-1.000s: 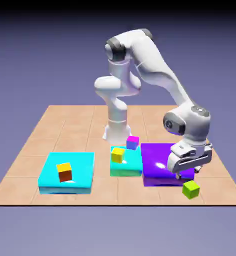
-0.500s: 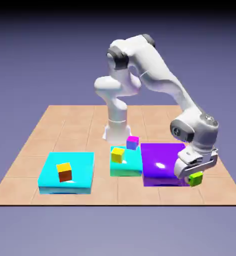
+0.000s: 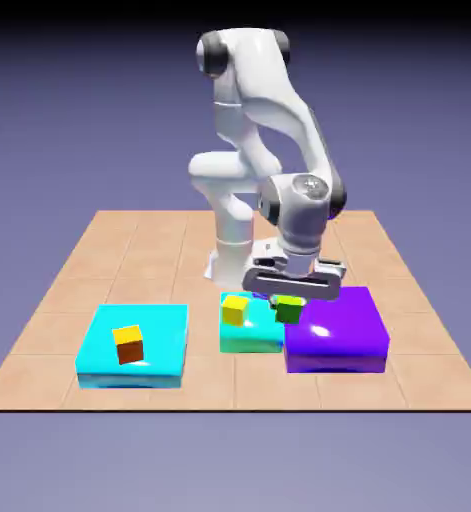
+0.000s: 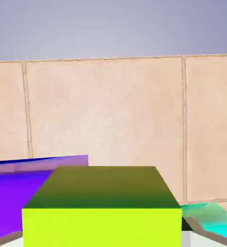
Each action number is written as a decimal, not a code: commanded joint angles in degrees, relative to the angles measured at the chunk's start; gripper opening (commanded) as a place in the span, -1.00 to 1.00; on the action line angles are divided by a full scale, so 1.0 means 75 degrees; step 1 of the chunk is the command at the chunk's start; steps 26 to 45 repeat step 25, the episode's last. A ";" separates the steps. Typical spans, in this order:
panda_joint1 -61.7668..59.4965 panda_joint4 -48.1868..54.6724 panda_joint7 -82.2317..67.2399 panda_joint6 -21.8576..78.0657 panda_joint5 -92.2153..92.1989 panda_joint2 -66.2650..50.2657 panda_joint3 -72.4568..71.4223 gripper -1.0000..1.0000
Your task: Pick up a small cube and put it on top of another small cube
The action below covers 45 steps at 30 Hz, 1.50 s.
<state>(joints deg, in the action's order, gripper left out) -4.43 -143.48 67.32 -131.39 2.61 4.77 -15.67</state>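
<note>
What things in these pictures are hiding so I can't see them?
- Claw fingertips: in the hand view the small lime-green cube it carries fills the bottom and covers them.
- The little cube with the pink top: in the exterior view the claw and wrist stand in front of where it would be, so it doesn't show now.
- Purple flat block and teal block: in the hand view only slivers peek out beside the green cube.

Table: tan tiled top [image 3: 109, 250]
Robot base: white [image 3: 227, 262], at the far middle of the tiles
Teal block: [image 3: 241, 335], in front of the base
Purple block: [image 3: 339, 330], touching the teal block on the exterior view's right
Cyan block: [image 3: 154, 345], apart on its left
</note>
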 commanded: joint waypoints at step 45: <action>-0.0560 -0.2118 0.0128 0.0294 -0.1386 0.2723 0.1033 1.00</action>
